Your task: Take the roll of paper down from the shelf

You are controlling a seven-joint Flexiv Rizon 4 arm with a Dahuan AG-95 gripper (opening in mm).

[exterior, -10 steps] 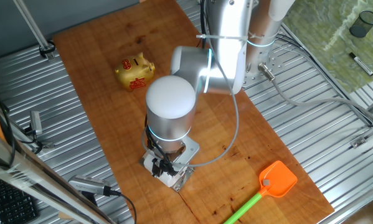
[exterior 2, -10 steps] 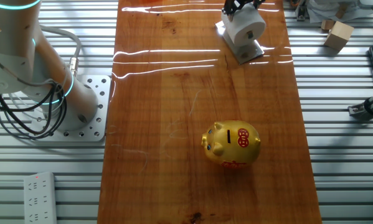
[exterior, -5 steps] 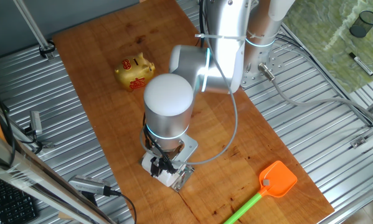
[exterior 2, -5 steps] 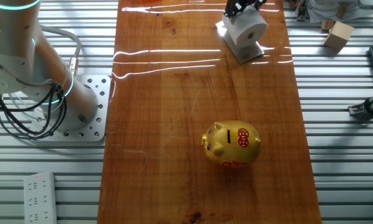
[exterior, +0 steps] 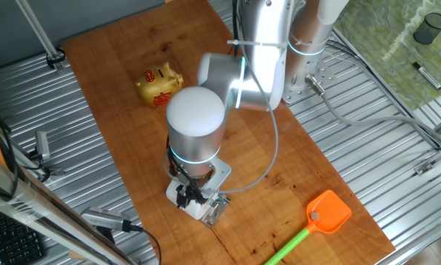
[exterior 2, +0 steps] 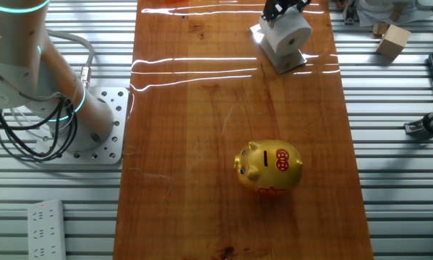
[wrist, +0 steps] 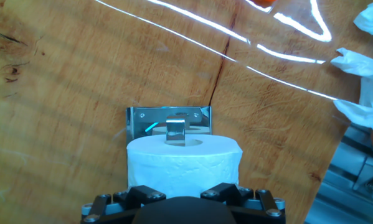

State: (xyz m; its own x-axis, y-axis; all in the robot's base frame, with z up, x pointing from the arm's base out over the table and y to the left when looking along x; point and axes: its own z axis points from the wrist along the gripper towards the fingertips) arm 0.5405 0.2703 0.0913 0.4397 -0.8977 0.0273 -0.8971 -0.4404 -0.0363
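Observation:
The roll of paper (wrist: 184,158) is a white cylinder sitting against the shelf (wrist: 142,116), a small shiny metal stand with an upright tab, on the wooden board. My gripper (wrist: 184,190) reaches down over the roll with a black finger on each side of it and is shut on it. In the other fixed view the roll (exterior 2: 288,30) lies on the shelf (exterior 2: 294,62) at the board's far end, under the gripper (exterior 2: 283,7). In one fixed view the arm hides most of the roll (exterior: 198,210); the gripper (exterior: 187,195) and shelf (exterior: 219,208) show below the wrist.
A golden piggy bank (exterior 2: 269,167) stands mid-board, also in one fixed view (exterior: 159,85). An orange toy shovel (exterior: 328,212) lies at the board's near corner. The wooden board (exterior: 132,59) rests on a ribbed metal table; its edge runs close beside the shelf. Crumpled white tissue (wrist: 360,93) lies off the board.
The arm has shifted slightly, and in the other fixed view the roll has moved a little with the gripper. The piggy bank has not moved.

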